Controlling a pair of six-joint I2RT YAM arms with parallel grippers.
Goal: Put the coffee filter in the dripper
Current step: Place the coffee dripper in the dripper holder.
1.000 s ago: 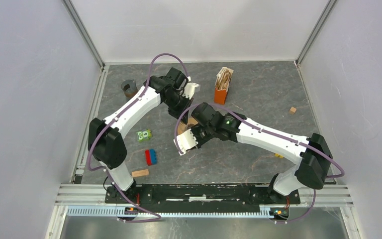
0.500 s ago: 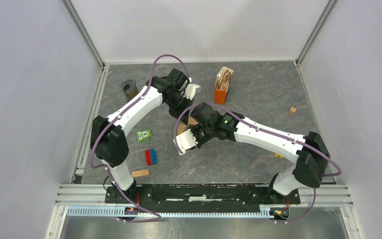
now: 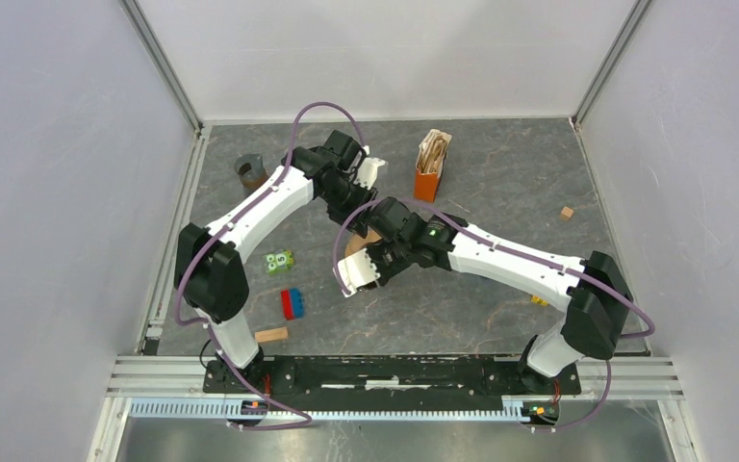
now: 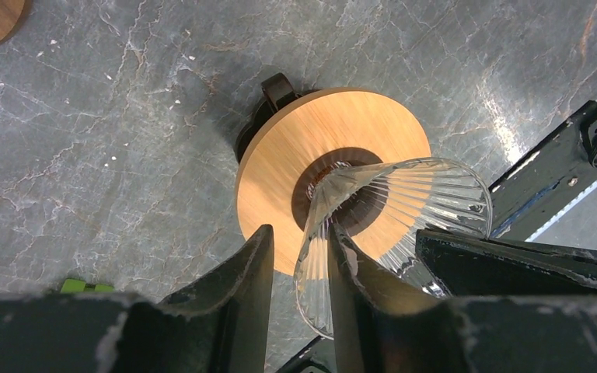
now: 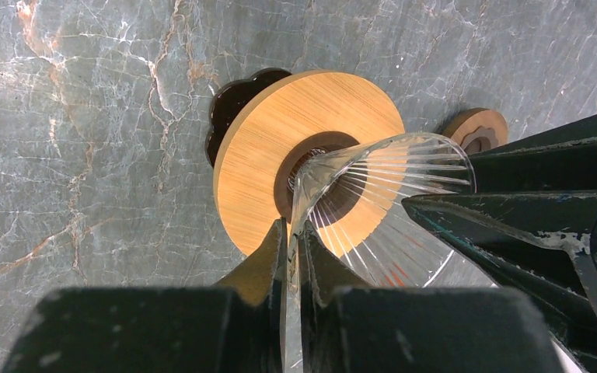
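The dripper (image 4: 404, 194) is a clear ribbed glass cone in a round wooden collar (image 4: 319, 140); in the top view only a bit of wood (image 3: 353, 248) shows under the arms. In the left wrist view my left gripper (image 4: 299, 233) straddles its rim with the jaws apart: the right finger is against the glass, the left finger off it. From the other side, my right gripper (image 5: 291, 229) is shut on the glass rim (image 5: 373, 186). The brown paper coffee filters (image 3: 433, 149) stand in an orange holder (image 3: 426, 185) at the back.
Around the arms lie a see-through grey cup (image 3: 248, 171), a green block (image 3: 280, 261), blue-and-red bricks (image 3: 293, 303), a wooden block (image 3: 271, 335) and a small wooden cube (image 3: 566, 213). A small wooden disc (image 5: 478, 128) lies next to the dripper.
My left gripper's jaws have parted from the dripper's rim. The right gripper keeps its grip, and its arm has edged slightly left.
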